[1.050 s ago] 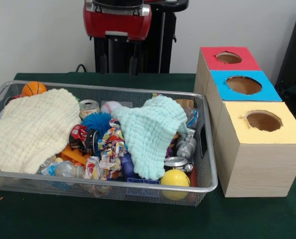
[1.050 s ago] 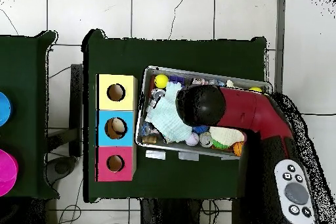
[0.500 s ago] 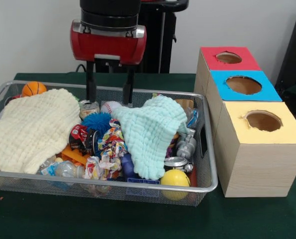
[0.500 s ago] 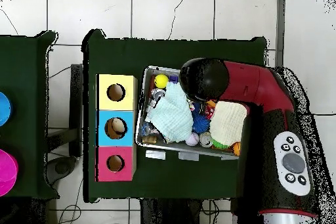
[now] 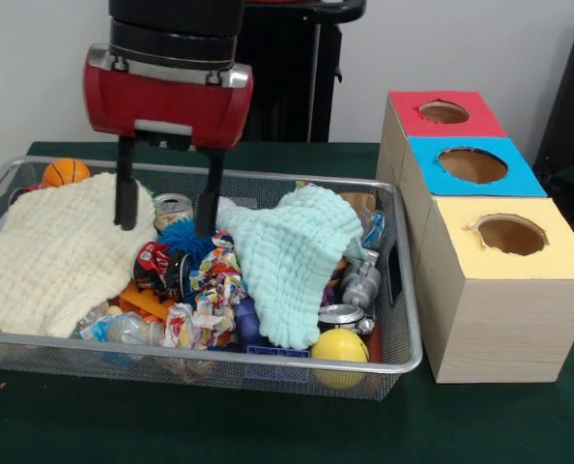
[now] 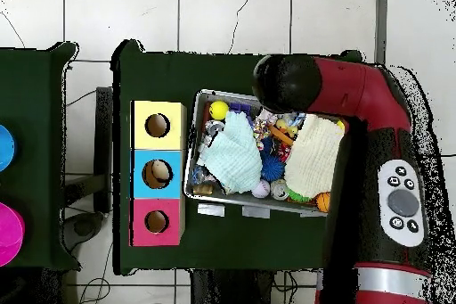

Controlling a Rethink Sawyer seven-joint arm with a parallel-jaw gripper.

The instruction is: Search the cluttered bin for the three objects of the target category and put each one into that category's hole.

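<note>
My gripper [image 5: 165, 228] hangs open over the left-middle of the wire bin [image 5: 403, 319], holding nothing. Its left fingertip [image 5: 125, 220] shows against the cream cloth [image 5: 60, 246]; the right one is in front of the blue spiky ball [image 5: 184, 237]. A silver can [image 5: 173, 208] shows between the fingers. A mint cloth [image 5: 292, 256] drapes over the bin's right half. Also visible are an orange ball [image 5: 66, 172], a yellow ball [image 5: 340, 345], a rope toy [image 5: 210, 290] and another can [image 5: 341, 315]. In the overhead view the arm's head [image 6: 289, 82] hides the gripper.
Three boxes with round holes stand right of the bin: red [image 5: 444, 112], blue [image 5: 473, 165], yellow [image 5: 511, 235]. From above they lie left of the bin [image 6: 189, 176]: yellow [image 6: 158, 126], blue [image 6: 158, 174], red [image 6: 157, 222]. The cloths hide much of the clutter.
The arm has moved left and nearer in the front view, from over the bin's middle to over its left-middle. The fingers stay open; nothing in the bin has moved.
</note>
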